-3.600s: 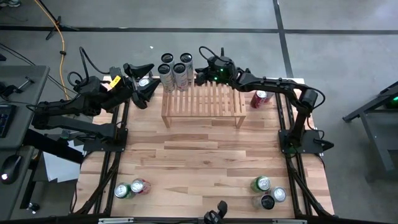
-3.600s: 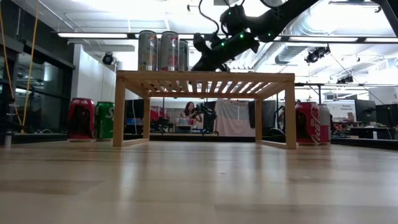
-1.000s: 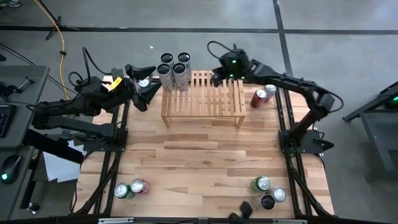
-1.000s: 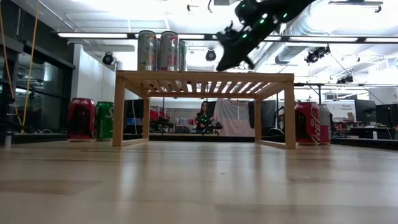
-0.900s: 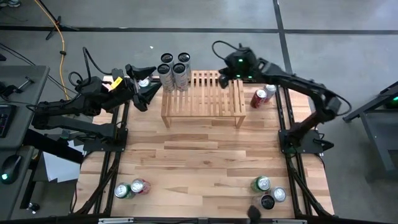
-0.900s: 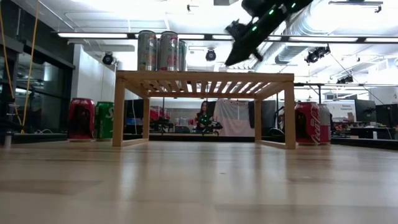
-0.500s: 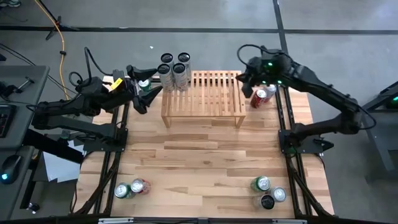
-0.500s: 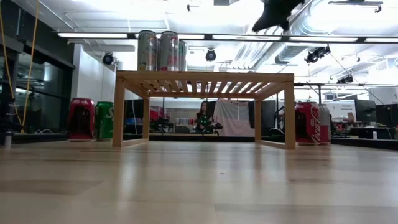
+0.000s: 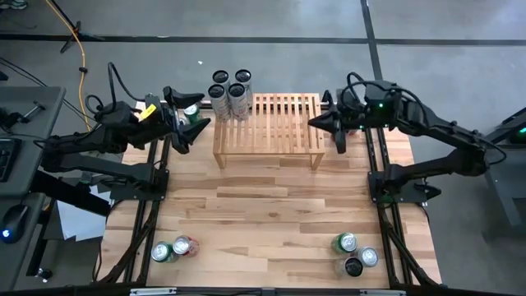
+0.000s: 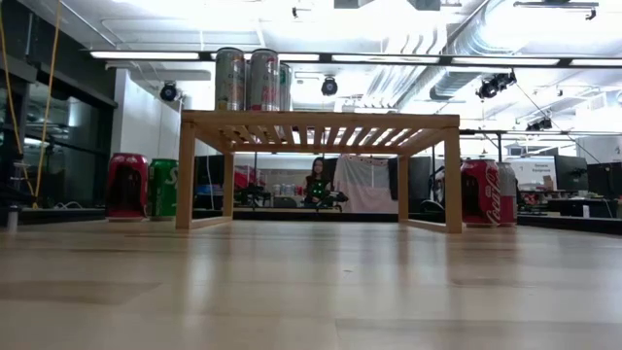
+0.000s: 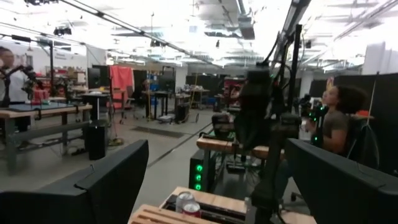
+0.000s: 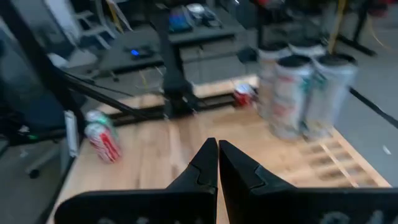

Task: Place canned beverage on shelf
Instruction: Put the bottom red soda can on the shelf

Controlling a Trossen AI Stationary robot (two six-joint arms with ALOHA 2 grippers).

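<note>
Five drink cans point(image 9: 352, 255) sit at the table's near corners. Farther back, the wooden shelf point(image 9: 269, 130) carries four cans point(image 9: 229, 92) at its left end. The right gripper point(image 9: 331, 125), fingers together and empty, hovers off the shelf's right end; the left gripper point(image 9: 195, 122), spread wide and empty, waits left.

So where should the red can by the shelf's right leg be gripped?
Probably around the round wall of the red can, near mid-height, coming from above or from the side away from the shelf: it stands upright, close beside it. The right gripper, shut above that end, must open first; the left gripper waits at the other end.
</note>
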